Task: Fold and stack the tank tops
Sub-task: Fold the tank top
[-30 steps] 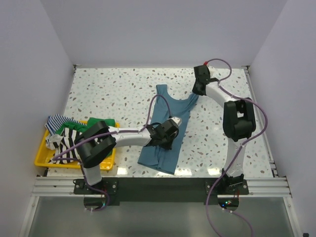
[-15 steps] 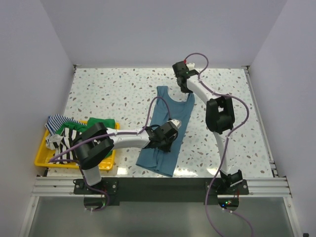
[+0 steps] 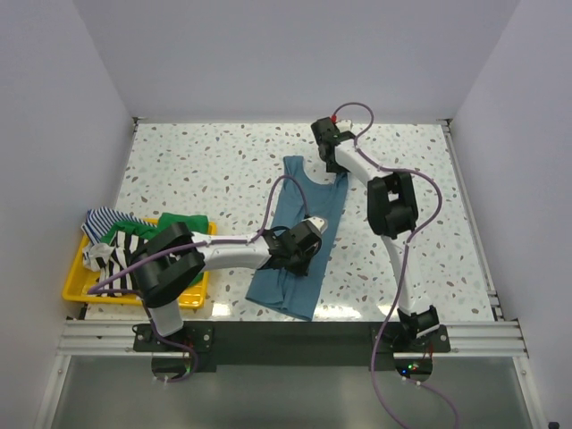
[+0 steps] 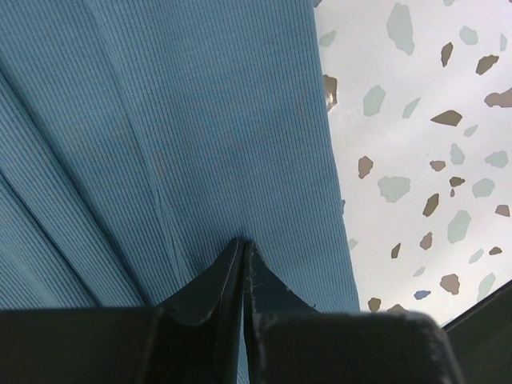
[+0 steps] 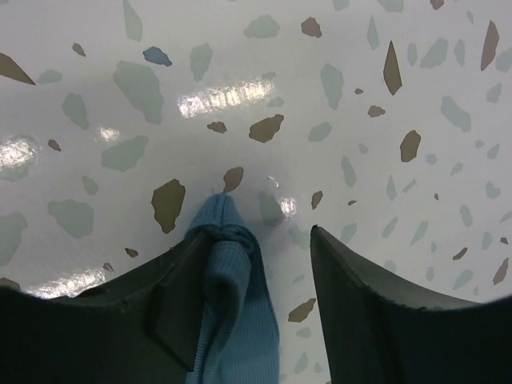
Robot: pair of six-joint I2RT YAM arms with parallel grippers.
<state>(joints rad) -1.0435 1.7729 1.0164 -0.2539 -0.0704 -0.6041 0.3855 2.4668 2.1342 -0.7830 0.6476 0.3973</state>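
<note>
- While the left gripper [image 4: 242, 244] clamps the teal tank top [image 3: 308, 204] mid-table, the right gripper [image 5: 260, 234] stands jaws-apart around its one-o'clock strap [image 5: 224, 240].
- Closing off-centre could miss that strap, skewing the fold.

Non-task items: table, tray, walls, rail.
White table [image 3: 197, 170] w/ grey-brown flecks; glare patches in rt wrist view. Yellow tray [image 3: 75, 290] sits on it at near-left corner. Plain white walls [image 3: 295, 54] left, far, right. Aluminium rail [image 3: 98, 338] along near edge, black plate [image 3: 295, 331] at its mid.
</note>
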